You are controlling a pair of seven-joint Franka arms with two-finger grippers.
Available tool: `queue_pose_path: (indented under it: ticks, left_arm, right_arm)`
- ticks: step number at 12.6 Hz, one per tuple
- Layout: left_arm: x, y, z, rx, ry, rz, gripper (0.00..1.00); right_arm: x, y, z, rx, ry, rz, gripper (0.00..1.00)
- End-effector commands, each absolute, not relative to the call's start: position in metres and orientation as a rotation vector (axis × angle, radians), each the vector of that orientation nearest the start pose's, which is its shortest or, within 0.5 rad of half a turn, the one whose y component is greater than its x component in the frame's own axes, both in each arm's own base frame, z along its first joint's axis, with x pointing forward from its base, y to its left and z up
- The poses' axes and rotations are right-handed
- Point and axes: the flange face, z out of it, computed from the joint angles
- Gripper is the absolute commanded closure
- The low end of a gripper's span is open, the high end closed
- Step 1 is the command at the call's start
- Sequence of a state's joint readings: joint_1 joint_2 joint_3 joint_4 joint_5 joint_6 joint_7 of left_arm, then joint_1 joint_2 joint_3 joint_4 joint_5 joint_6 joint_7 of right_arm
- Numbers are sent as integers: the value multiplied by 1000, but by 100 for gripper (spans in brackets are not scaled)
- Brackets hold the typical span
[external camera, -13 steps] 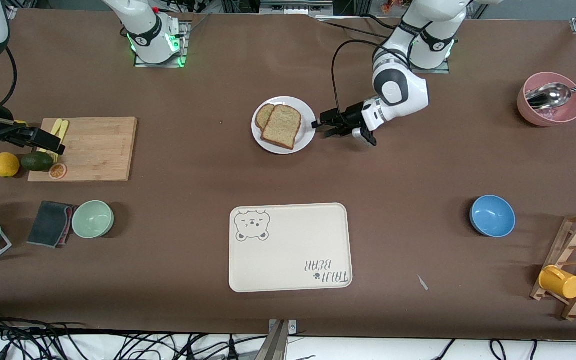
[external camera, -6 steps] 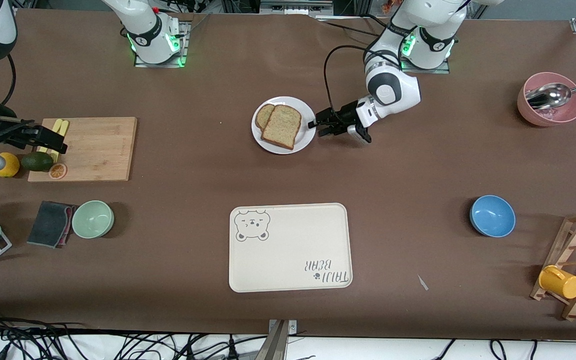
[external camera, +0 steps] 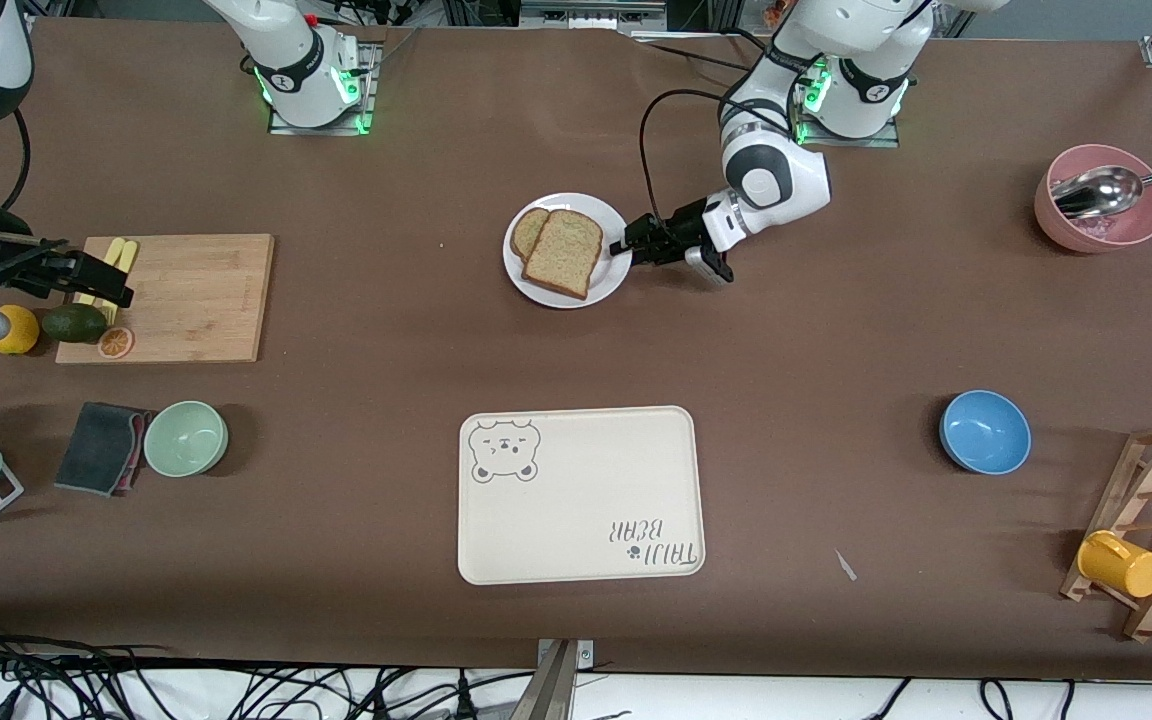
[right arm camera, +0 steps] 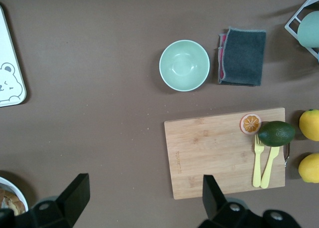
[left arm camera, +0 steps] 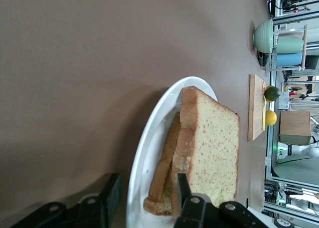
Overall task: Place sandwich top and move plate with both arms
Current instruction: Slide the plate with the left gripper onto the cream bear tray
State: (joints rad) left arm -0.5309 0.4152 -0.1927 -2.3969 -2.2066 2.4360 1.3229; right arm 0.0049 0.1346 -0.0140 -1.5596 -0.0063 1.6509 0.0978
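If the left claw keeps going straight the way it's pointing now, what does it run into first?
Most likely the plate: the left claw straddles its rim at the edge toward the left arm's end of the table. Next would come the top bread slice, just past one finger. Depth is hard to judge.

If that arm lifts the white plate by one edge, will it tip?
Probably somewhat: the left gripper straddles just one rim of the plate, so the load hangs off-centre. The plate looks rigid and glossy, perhaps slippery. The sandwich top lies loose and might slide.
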Motion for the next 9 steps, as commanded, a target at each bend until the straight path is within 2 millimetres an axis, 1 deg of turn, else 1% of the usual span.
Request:
queue_pose_path:
  ticks: [1, 4, 5, 6, 7, 8, 9]
  left_arm:
    - [328, -319, 125, 2147, 107, 111, 52]
    - [327, -318, 121, 2152, 90, 139, 76]
    - [327, -317, 119, 2154, 88, 141, 83]
    - [326, -316, 116, 2158, 90, 137, 87]
    - [328, -316, 114, 2159, 91, 136, 94]
    - [329, -317, 114, 2158, 93, 138, 98]
    - [329, -316, 113, 2159, 95, 138, 100]
  right_arm:
    - [597, -8, 560, -3157, 145, 52, 0]
    - [597, -5, 558, -3149, 98, 58, 0]
    - [597, -2, 558, -3151, 83, 58, 0]
    - [598, -2, 556, -3153, 56, 65, 0]
    - [599, -1, 554, -3149, -25, 73, 0]
    - [599, -1, 554, -3152, -38, 73, 0]
    - [599, 0, 554, -3149, -33, 70, 0]
